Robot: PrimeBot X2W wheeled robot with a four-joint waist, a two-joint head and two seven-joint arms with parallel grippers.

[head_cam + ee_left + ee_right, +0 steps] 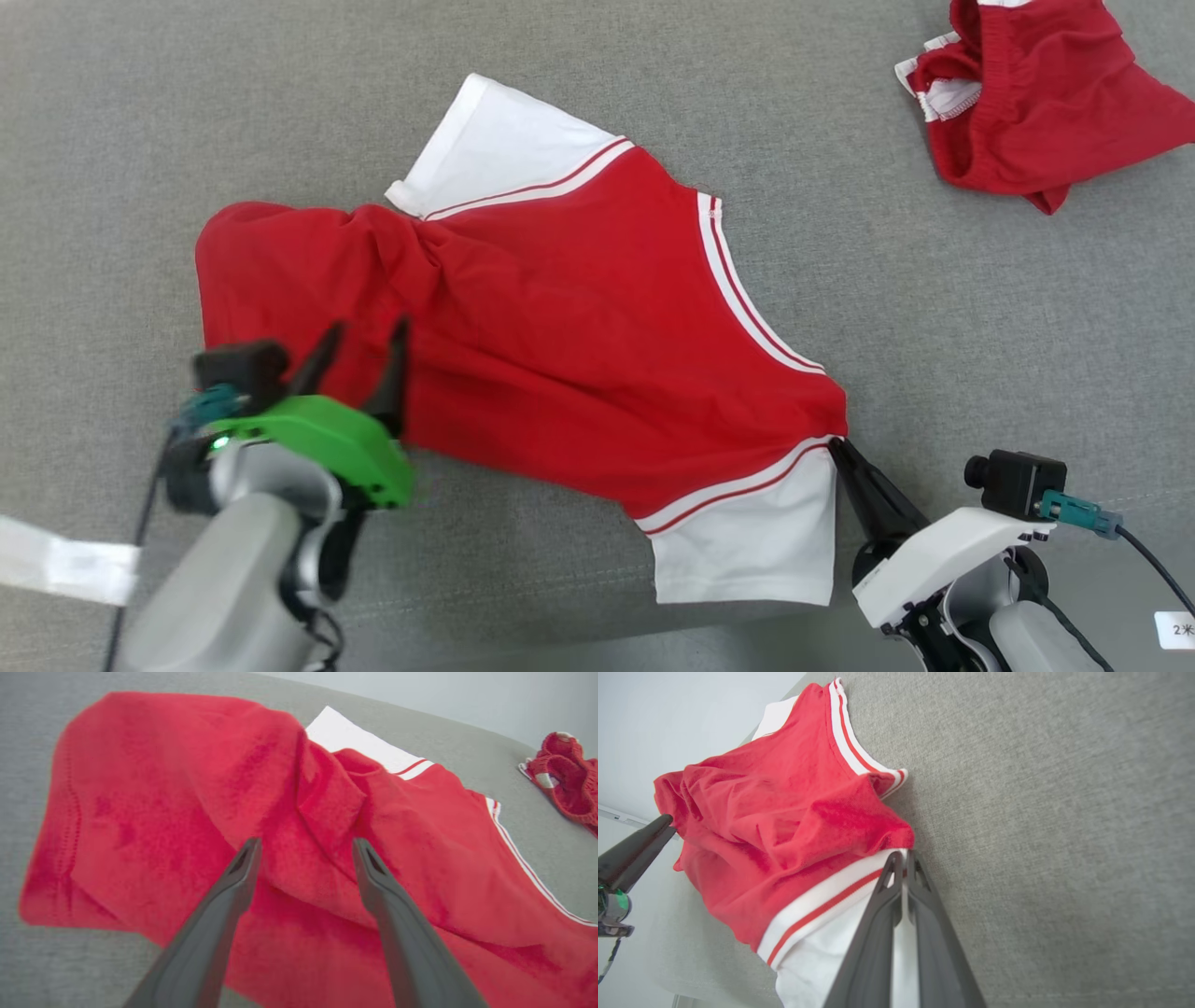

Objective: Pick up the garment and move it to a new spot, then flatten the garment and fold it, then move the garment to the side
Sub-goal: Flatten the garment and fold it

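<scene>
Garment (579,317) lies spread on the grey cloth surface (747,103), approx. ctr of head view. It's a red tee, soft matte knit, w/ white short sleeves. A white band w/ a thin red line runs along each sleeve seam, and the neckline has similar trim. Neckline faces the robot's right, hem end its left. One sleeve points to the far side, the other to the near side, both flat and boxy. Body isn't flat: the hem end is rumpled, w/ a ridge of folds running from the far sleeve's armpit twd the left gripper (370,325). Hem corner looks rounded, and a stitch line shows along it in left wrist view.

Left gripper's jaws are wide apart, not gripping. Its long dark tapered fingers sit over the rumpled red part near the hem; can't tell if the tips touch the cloth. Behind the fingers are a green plastic housing (327,443) and a pale grey forearm.

Right gripper (836,448) has its fingers pressed together, pinching the garment's edge at the near sleeve seam, where red meets the striped band. Cloth puckers twd the tips. It has a white housing, w/ a small black camera (1018,481) and teal plug beside it.

The surface is coarse woven grey fabric. A second red garment (1036,93), crumpled, w/ a gathered elastic band and white trim, sits at the far right, well apart from the tee. A white strip (65,565) lies at the lower left edge and a small white label (1178,630) at the lower right.
</scene>
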